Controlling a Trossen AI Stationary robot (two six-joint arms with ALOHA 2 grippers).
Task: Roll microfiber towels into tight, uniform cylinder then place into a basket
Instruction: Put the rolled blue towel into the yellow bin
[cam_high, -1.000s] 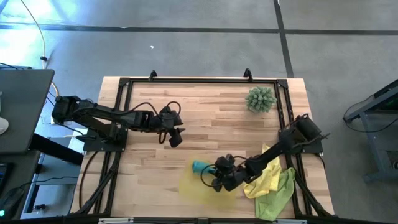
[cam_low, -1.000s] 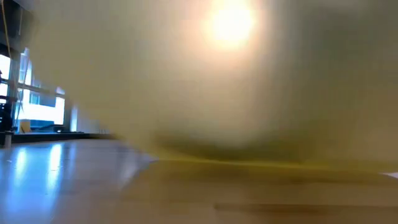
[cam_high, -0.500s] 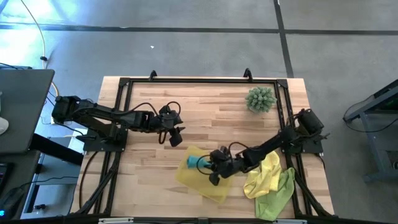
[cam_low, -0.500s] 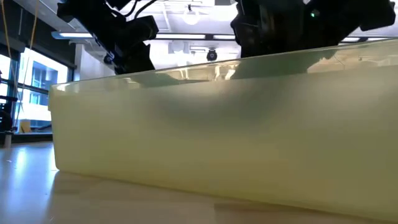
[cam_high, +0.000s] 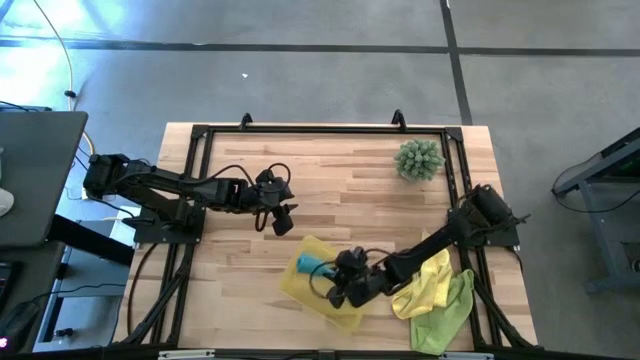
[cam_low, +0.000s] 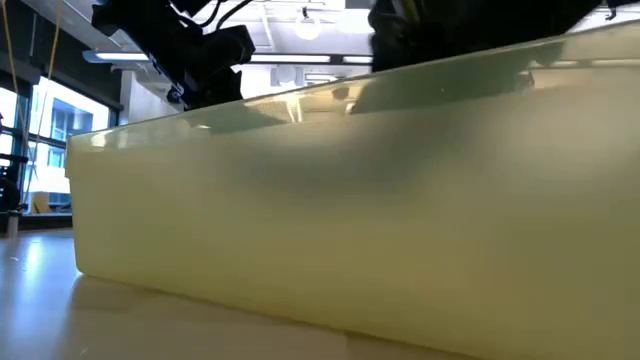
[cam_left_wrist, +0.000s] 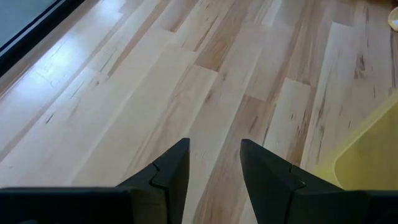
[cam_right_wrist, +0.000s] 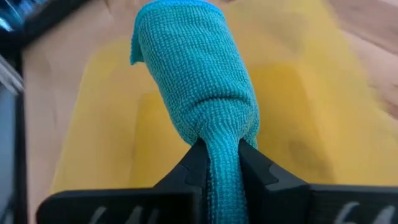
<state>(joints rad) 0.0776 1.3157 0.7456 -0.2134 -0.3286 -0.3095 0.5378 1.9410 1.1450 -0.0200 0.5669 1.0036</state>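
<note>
Right claw (cam_high: 333, 287), lower centre of the high view: we record its fingers pinched on the rolled teal towel (cam_right_wrist: 199, 93), held over the yellow basket (cam_high: 345, 306). Left claw (cam_high: 278, 220), centre-left, hangs parted and empty above the surface (cam_high: 340, 190). Bright yellow towel (cam_high: 425, 285) and lime green towel (cam_high: 450, 315), lower right: we judge both unrolled. Progress: first roll nearly delivered; two remain.

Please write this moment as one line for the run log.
right gripper: shut on rolled teal towel, over basket | left gripper: open, empty, over table | yellow towel, green towel: unrolled
</note>
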